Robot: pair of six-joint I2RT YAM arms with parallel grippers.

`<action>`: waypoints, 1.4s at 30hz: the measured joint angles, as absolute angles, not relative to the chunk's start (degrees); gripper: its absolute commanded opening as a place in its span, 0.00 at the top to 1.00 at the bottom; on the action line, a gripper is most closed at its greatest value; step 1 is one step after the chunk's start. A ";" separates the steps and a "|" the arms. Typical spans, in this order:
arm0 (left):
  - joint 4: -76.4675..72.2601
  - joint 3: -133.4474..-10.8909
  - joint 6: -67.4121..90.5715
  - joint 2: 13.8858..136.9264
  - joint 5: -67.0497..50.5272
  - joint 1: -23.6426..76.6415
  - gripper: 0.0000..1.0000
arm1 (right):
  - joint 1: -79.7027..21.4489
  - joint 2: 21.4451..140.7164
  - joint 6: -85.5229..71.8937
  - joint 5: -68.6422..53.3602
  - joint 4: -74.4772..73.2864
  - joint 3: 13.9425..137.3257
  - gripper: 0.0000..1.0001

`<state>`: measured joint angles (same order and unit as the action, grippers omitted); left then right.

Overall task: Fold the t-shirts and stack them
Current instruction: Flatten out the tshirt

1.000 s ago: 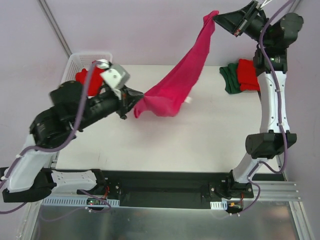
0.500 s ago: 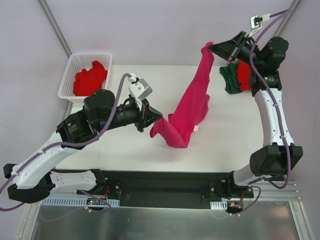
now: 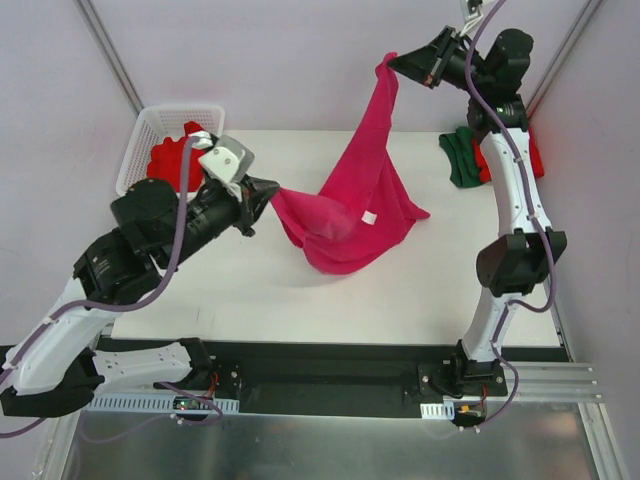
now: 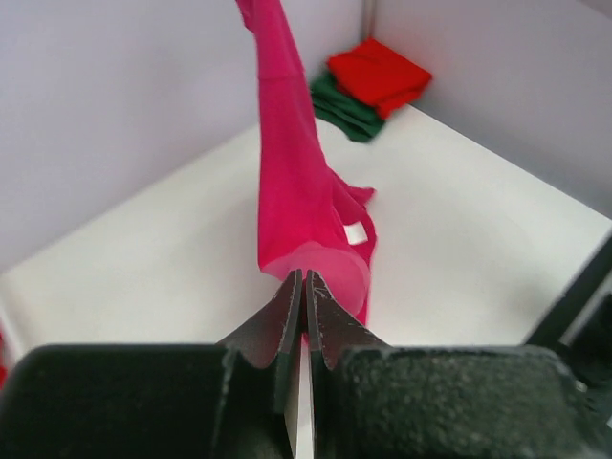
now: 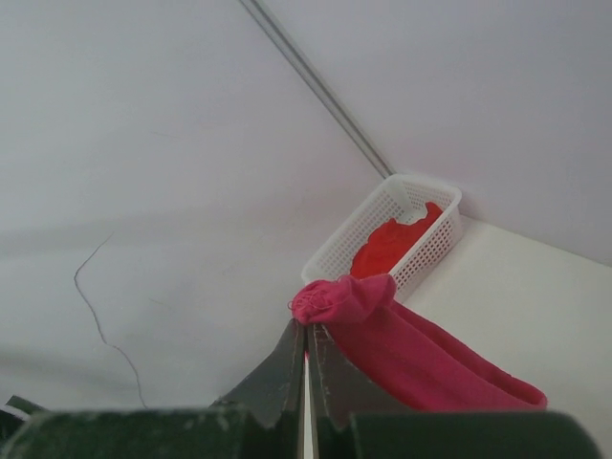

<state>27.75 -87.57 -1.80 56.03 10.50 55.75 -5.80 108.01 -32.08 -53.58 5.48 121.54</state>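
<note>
In the top view, the magenta shirt [image 3: 350, 205] hangs stretched between both tools, over the tabletop [image 3: 250, 290] to the right of the white basket [image 3: 140, 135]. The left tool [image 3: 268, 195], close beside the basket, is pinched shut on a low corner of the cloth. The right tool [image 3: 392, 62], far from the basket and raised high, is clamped on the top edge. A bunched red shirt [image 3: 170, 160] lies in the basket. Well apart from the basket, a dark green shirt [image 3: 458, 160] and a folded red shirt [image 3: 480, 160] sit partly behind the right arm.

In the left wrist view, the left tool [image 4: 304, 282] has its jaws closed on magenta cloth [image 4: 292, 182]. The folded red shirt [image 4: 378, 75] lies on the green one [image 4: 339, 105].

In the right wrist view, the right tool [image 5: 306, 330] grips a bunched magenta edge [image 5: 402, 349], with the basket [image 5: 378, 215] beyond.
</note>
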 measured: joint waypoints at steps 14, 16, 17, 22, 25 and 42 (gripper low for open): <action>21.93 -95.46 -23.51 46.76 27.62 55.40 1.00 | -5.10 112.16 -38.59 -51.62 14.57 132.55 0.99; 20.51 -95.55 -25.04 45.28 28.51 55.40 1.00 | -4.67 109.54 -38.81 -51.51 15.68 129.27 0.99; 20.14 -95.50 -25.41 44.69 28.86 55.40 1.00 | -4.32 107.72 -38.76 -51.59 16.40 126.78 0.99; 17.19 -89.84 -23.92 42.04 29.10 55.40 1.00 | -2.87 98.13 -37.52 -51.77 18.90 110.19 0.99; 17.39 -83.53 -19.14 41.98 27.79 55.40 1.00 | -1.85 90.87 -34.74 -51.59 17.91 95.37 0.99; 21.26 -66.11 13.52 50.57 1.78 55.40 1.00 | -1.69 78.08 -11.38 -29.56 -31.66 92.23 0.99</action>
